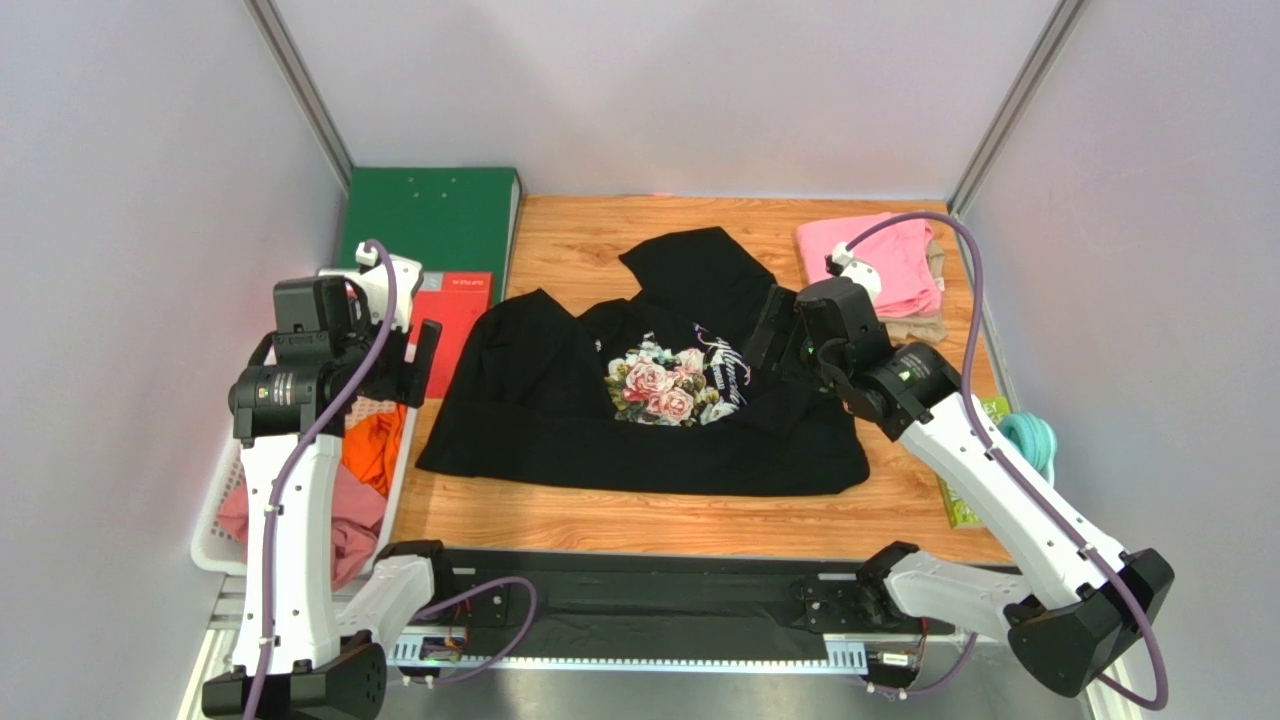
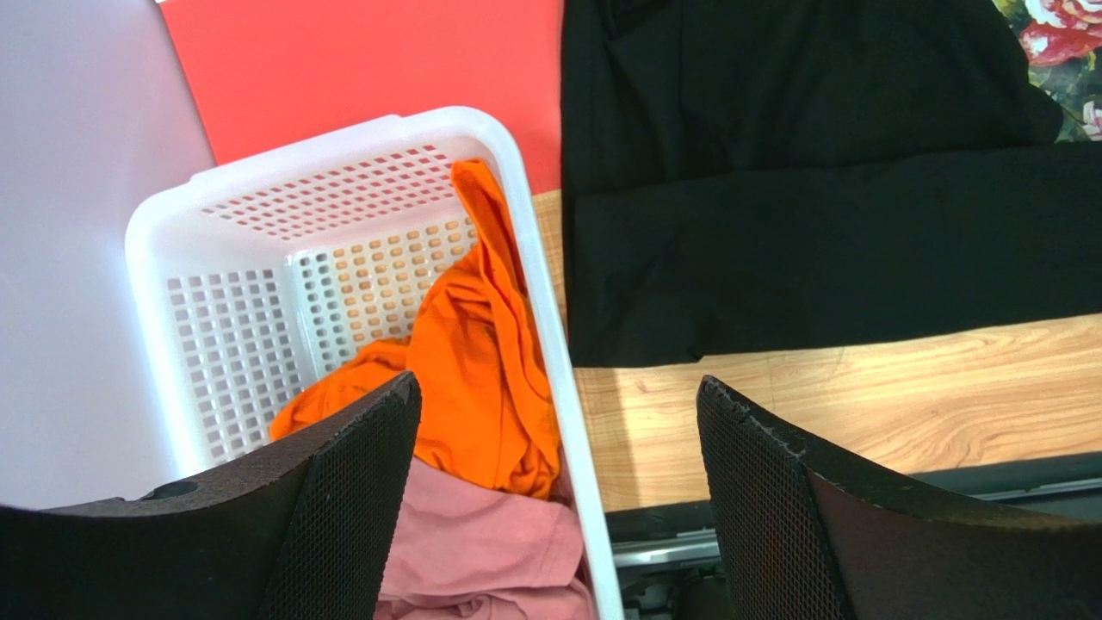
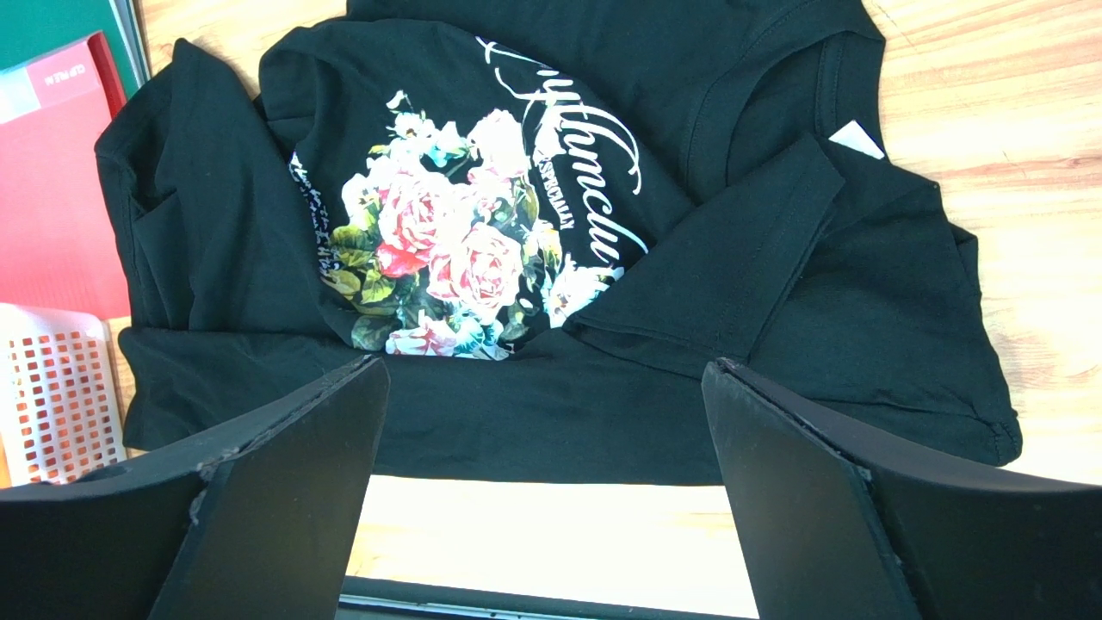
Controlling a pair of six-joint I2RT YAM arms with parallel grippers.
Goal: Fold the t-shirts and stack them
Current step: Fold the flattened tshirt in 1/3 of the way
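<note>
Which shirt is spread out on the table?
The black shirt with roses; orange shirt and dusty-rose shirt are bunched in the basket, pink shirt lies folded.

Wooden table (image 1: 601, 240) carries black t-shirt (image 1: 601, 443), pink t-shirt (image 1: 890, 258), green binder (image 1: 436, 218).

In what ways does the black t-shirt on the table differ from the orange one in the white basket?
The black t-shirt lies on the wooden table; the orange t-shirt sits in the white basket. The black t-shirt is spread mostly flat; the orange t-shirt is crumpled. The black t-shirt carries a rose print and white script; the orange t-shirt looks plain. Neither is neatly folded yet.
</note>
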